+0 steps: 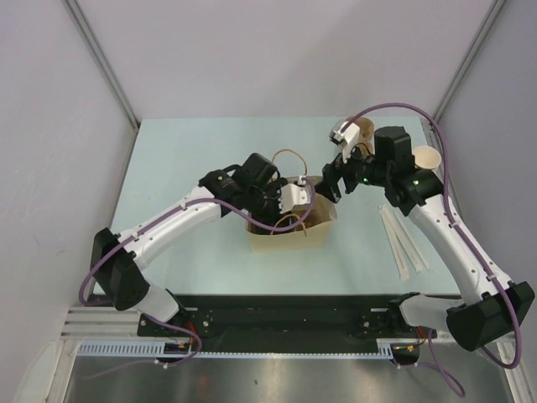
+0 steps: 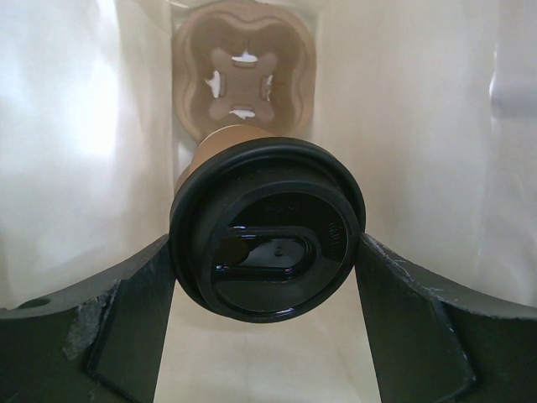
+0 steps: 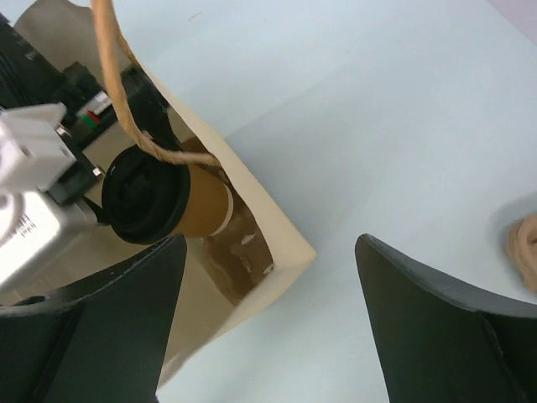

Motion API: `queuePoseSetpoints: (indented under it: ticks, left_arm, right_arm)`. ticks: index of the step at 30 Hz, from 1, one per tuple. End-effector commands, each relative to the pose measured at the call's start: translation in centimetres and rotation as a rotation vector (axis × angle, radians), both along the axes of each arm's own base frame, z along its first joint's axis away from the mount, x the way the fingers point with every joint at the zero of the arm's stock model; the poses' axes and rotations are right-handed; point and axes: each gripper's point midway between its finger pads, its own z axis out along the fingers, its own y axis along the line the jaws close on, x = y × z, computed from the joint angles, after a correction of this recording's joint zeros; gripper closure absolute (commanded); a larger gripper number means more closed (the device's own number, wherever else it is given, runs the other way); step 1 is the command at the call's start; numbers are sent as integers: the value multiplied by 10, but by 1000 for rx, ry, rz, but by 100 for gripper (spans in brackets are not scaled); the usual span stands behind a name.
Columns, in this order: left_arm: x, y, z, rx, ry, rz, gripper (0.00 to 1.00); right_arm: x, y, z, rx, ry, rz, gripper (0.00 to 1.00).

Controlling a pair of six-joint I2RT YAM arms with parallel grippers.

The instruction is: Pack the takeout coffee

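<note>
The paper bag (image 1: 289, 239) stands open on the table (image 1: 210, 151), near the centre. The left gripper (image 2: 267, 252) reaches down into the bag. Its fingers (image 2: 143, 311) press on both sides of the black lid of the takeout coffee (image 2: 268, 210), pinching it. The cup is inside the bag, above a brown moulded carrier (image 2: 243, 75) on the bag floor. Whether its base is seated in the carrier cannot be determined. The right gripper (image 3: 270, 248) hovers just beside the bag's right far corner, jaws spread wide, holding nothing. White wrapped straws (image 1: 403, 239) lie to the right, well apart from the bag. An open paper cup (image 1: 426, 157) stands at far right.
</note>
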Motion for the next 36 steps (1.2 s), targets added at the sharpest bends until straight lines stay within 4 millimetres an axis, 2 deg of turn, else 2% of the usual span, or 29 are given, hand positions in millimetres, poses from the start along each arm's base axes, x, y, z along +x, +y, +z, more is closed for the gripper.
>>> queuePoseSetpoints:
  ticks: [1,5,8,9,11,12,14,15,16,20,21,22,23,29,33,36]
  left_arm:
    - [-2,-2,14,-31,-81,-47,77]
    - [-3,-1,13,-29,-88,-45,77]
    - [-3,0,14,-34,-105,-40,78]
    - [-2,0,14,-35,-113,-37,78]
    - [-2,2,11,-31,-120,-29,78]
    - [-1,1,15,-46,-135,-24,79]
    - [0,4,11,-42,-149,-11,80]
    - [1,4,16,-59,-169,-5,79]
    - [1,7,10,-46,-175,3,80]
    - [8,13,8,-56,-241,37,80]
    - [8,16,12,-69,-265,45,80]
    - [7,19,5,-63,-265,52,80]
    - [10,19,7,-77,-287,66,80]
    - [13,31,-3,-97,-368,101,81]
    - [11,39,-17,-82,-385,102,81]
    - [11,39,-15,-108,-410,107,81]
  right_arm:
    - [6,18,34,-9,-187,76,13]
    - [6,32,31,-36,-221,121,16]
    - [7,40,21,-63,-221,144,28]
    - [8,42,18,-63,-210,150,39]
    - [9,46,18,-53,-211,154,54]
    - [7,49,20,-46,-214,161,71]
    - [4,52,27,-28,-232,165,82]
    - [0,56,30,-24,-238,178,92]
    - [-4,56,34,-17,-248,183,100]
    - [-17,57,48,22,-245,169,100]
    - [-19,57,49,19,-246,162,100]
    - [-25,60,50,20,-248,172,100]
    - [-29,58,49,15,-259,168,100]
    - [-45,62,41,-12,-332,174,100]
    - [-58,65,26,-30,-342,193,100]
    - [-61,66,21,-20,-318,195,100]
